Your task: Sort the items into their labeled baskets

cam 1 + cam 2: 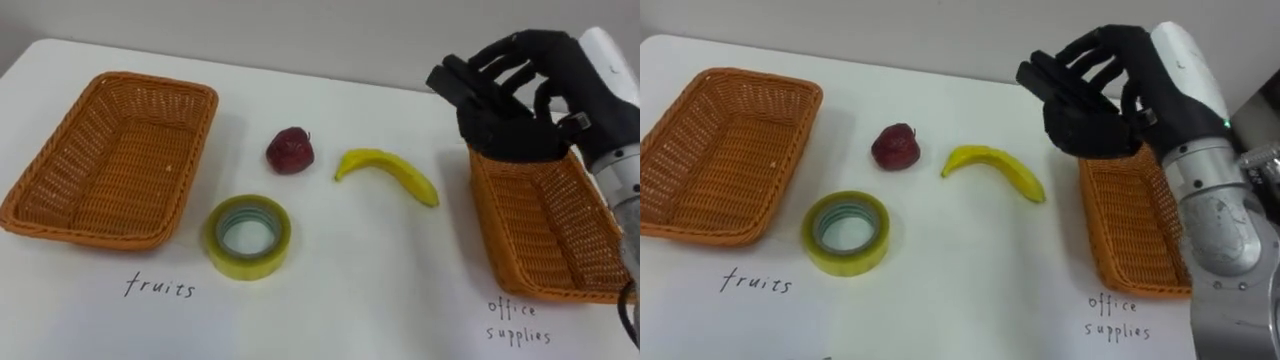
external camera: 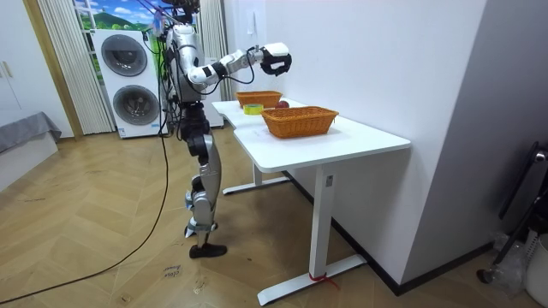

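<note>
My right hand (image 1: 545, 95) hovers over the far end of the wicker basket (image 1: 492, 235) labelled office supplies, at the table's right. Its fingers are curled round a black blocky object (image 1: 462, 88) that juts out to the left; what the object is I cannot make out. On the white table lie a yellow banana (image 1: 390, 172), a dark red fruit (image 1: 290, 150) and a roll of yellow tape (image 1: 250, 265). The wicker basket (image 1: 45, 215) labelled fruits stands empty at the left. In the room view my right hand (image 2: 276, 62) is raised above the table.
Handwritten labels mark the table in front of each basket. A wall runs just behind the table's far edge. In the room view I stand at the long side of the white table (image 2: 342, 145), with two stacked washing machines (image 2: 128, 81) behind me.
</note>
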Available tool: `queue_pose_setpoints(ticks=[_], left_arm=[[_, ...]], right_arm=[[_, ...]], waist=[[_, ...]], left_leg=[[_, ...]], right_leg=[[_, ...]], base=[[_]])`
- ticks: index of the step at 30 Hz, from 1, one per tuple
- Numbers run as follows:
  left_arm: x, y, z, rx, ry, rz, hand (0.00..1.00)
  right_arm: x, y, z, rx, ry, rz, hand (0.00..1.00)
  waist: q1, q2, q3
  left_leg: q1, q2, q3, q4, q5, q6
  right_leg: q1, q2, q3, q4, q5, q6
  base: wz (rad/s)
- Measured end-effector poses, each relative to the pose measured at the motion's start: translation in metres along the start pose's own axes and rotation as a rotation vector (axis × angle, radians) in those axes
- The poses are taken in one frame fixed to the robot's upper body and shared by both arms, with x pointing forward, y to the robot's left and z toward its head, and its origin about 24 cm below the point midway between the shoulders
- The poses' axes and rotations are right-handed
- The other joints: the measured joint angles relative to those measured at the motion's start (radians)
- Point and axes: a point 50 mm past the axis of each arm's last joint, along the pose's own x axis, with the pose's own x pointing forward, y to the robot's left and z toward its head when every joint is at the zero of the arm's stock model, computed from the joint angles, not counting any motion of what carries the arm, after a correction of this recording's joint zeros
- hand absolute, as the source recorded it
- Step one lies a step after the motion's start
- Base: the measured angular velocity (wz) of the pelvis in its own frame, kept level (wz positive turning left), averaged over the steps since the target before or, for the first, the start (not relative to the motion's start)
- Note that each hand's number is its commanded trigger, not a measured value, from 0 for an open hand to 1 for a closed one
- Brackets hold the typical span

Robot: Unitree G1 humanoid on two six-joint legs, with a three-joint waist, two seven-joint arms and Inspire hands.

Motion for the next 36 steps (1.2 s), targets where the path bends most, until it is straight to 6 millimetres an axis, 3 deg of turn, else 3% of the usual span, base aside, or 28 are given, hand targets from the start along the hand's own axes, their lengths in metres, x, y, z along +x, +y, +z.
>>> queue_pose_setpoints(ticks=[6,16,30,36], left_arm=[[-0.001,-0.003,-0.001,-0.003,0.007,-0.012,0.00],[0.000,-0.003,0.005,-0.012,-0.017,-0.021,0.00],[-0.004,-0.004,-0.002,-0.014,-0.016,-0.016,0.00],[-0.004,-0.005,-0.004,-0.010,-0.001,-0.008,0.00]], right_arm=[[0.000,-0.005,-0.006,0.021,0.007,-0.051,1.00],[-0.004,-0.005,-0.038,0.029,0.132,-0.092,1.00],[-0.023,0.007,-0.069,0.031,0.275,-0.053,1.00],[-0.030,0.012,-0.080,0.029,0.326,-0.030,1.00]], waist=[[-0.037,0.016,-0.0012],[-0.039,0.002,-0.0048],[-0.046,0.022,-0.0023],[-0.048,0.017,-0.0029]], left_leg=[[0.008,0.002,0.003,-0.003,0.001,-0.003],[0.017,0.002,0.016,-0.005,0.002,-0.003],[0.032,0.003,0.017,-0.013,0.001,-0.003],[0.031,0.001,0.025,-0.009,0.002,-0.003]], right_leg=[[0.005,0.002,0.002,0.004,0.000,-0.001],[0.001,0.002,0.003,0.009,0.000,-0.001],[0.012,0.001,0.001,0.012,0.000,-0.001],[0.012,-0.001,0.001,0.011,-0.002,-0.002]], base=[[0.00],[-0.05],[-0.01],[0.00]])
